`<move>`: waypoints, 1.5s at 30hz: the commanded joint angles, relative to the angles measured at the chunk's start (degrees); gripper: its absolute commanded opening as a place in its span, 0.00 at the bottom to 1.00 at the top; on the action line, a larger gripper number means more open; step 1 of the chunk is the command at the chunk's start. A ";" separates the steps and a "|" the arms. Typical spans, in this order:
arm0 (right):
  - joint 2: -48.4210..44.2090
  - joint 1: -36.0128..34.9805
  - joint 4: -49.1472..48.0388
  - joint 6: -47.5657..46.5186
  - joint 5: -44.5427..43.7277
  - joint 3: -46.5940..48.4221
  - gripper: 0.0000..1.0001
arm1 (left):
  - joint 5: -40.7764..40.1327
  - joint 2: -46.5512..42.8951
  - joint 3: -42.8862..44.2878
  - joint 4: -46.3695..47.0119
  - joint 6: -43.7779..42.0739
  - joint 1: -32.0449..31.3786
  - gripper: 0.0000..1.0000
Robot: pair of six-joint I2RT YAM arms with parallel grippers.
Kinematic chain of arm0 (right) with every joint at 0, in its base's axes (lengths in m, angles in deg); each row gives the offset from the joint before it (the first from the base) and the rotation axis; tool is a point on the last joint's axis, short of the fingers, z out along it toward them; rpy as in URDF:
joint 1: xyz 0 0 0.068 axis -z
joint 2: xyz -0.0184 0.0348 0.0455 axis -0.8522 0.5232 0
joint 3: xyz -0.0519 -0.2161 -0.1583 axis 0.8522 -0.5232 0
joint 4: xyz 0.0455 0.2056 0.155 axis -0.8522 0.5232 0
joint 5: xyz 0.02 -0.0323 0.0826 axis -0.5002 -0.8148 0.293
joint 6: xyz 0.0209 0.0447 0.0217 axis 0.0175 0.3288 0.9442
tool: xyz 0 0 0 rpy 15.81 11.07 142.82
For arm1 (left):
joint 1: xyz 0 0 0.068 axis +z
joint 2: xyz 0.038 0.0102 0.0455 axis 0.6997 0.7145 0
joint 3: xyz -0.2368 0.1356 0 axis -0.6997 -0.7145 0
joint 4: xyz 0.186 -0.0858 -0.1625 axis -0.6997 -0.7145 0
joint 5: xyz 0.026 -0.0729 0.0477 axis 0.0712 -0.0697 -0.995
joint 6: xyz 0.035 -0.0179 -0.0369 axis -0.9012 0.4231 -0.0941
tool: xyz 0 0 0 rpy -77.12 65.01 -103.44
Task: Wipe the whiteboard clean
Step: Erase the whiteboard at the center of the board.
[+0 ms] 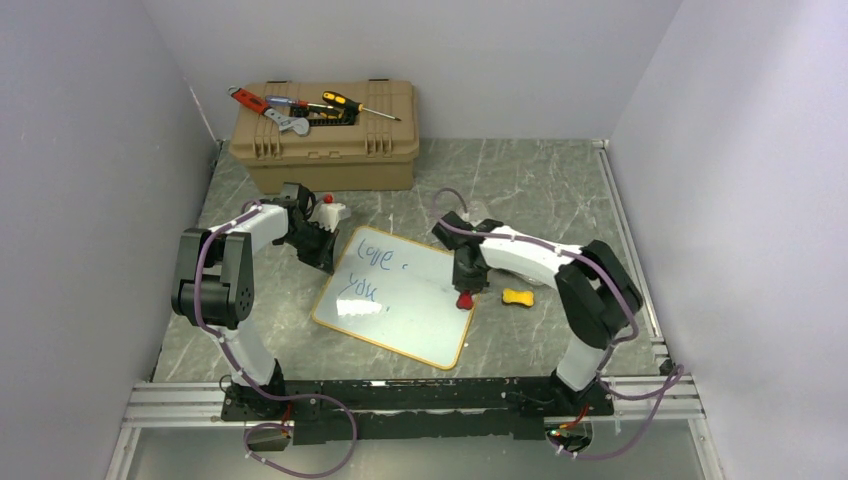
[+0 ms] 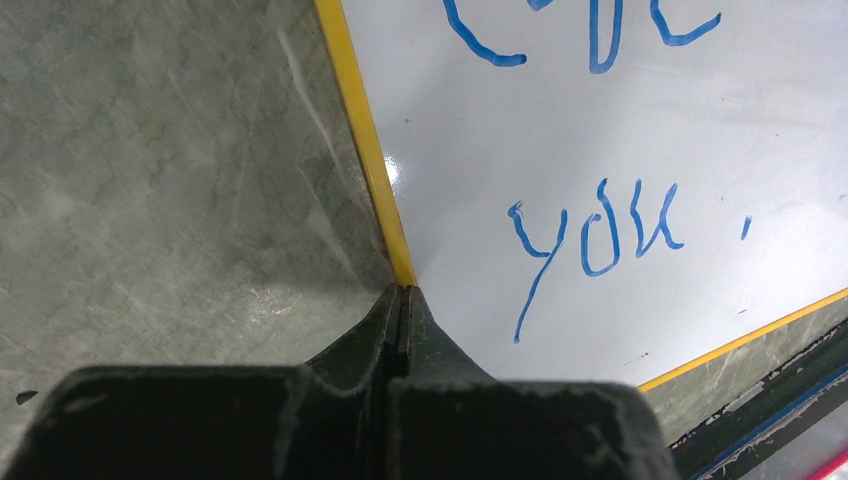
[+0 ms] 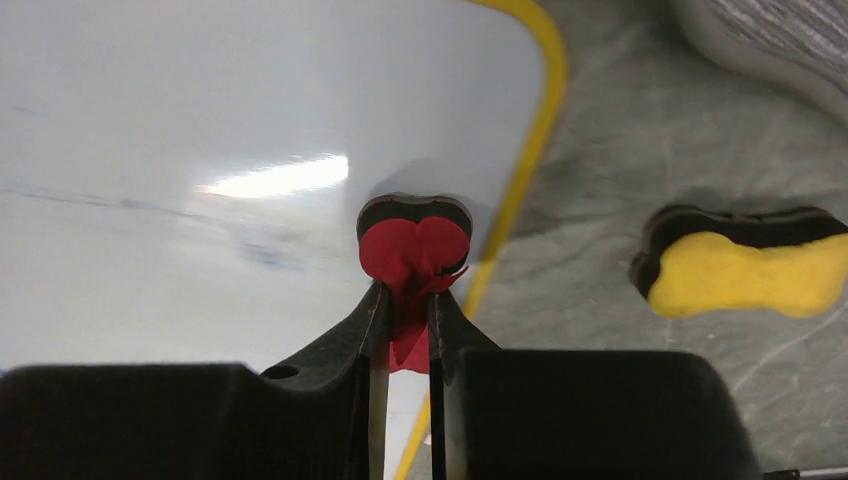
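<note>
Left gripper [image 2: 400,305]: jaws closed, tips pointing down onto the whiteboard [image 1: 405,305] frame, 10 o'clock side.
Right gripper [image 3: 405,300]: angled down, narrow, clamping red eraser [image 3: 415,245] at whiteboard's 3 o'clock edge.

R tool [image 3: 408,296] clamps red eraser [image 3: 413,243], on whiteboard [image 3: 200,100] edge

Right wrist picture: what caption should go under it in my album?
Right claw pinches a red eraser at the whiteboard's edge; a yellow eraser lies on the table nearby.
</note>
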 commanded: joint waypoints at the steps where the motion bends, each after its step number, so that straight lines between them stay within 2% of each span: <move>1: -1.88 1.92 3.66 -0.65 -1.22 -7.64 0.00 | -1.15 0.89 -1.00 -1.99 -1.32 -0.46 0.00; 8: 3.58 -0.36 0.20 0.13 2.75 2.39 0.00 | -0.85 0.83 -0.86 -1.76 -0.87 -0.46 0.00; 19: 28.58 -5.66 3.43 0.23 4.80 41.49 0.00 | -0.59 0.60 -1.39 -1.74 -0.49 -0.72 0.00; 21: 30.90 -5.64 3.54 0.22 5.93 45.18 0.00 | -0.60 0.49 -1.40 -1.98 -0.49 -0.72 0.00; 24: 31.83 -5.64 3.94 0.21 6.56 46.74 0.00 | -0.84 0.46 -1.48 -2.08 -0.55 -0.72 0.00; 26: 30.08 -5.57 4.23 -0.31 5.95 43.98 0.00 | -0.94 0.55 -1.49 -2.18 -0.66 -0.72 0.00; 33: 15.36 -3.63 -0.16 -0.91 3.42 17.89 0.00 | -0.74 0.21 -1.74 -2.19 -1.06 -0.72 0.00; 36: 12.98 -3.47 -0.47 -1.04 2.51 13.62 0.00 | -0.61 0.17 -1.63 -2.23 -1.10 -0.72 0.00; 40: 15.61 -4.30 -0.85 -1.03 4.08 17.68 0.00 | -0.51 0.46 -1.40 -2.12 -0.86 -0.72 0.00; 45: 25.72 -7.54 1.29 -1.60 6.72 35.42 0.00 | -0.27 0.55 -1.37 -2.27 -0.42 -0.81 0.00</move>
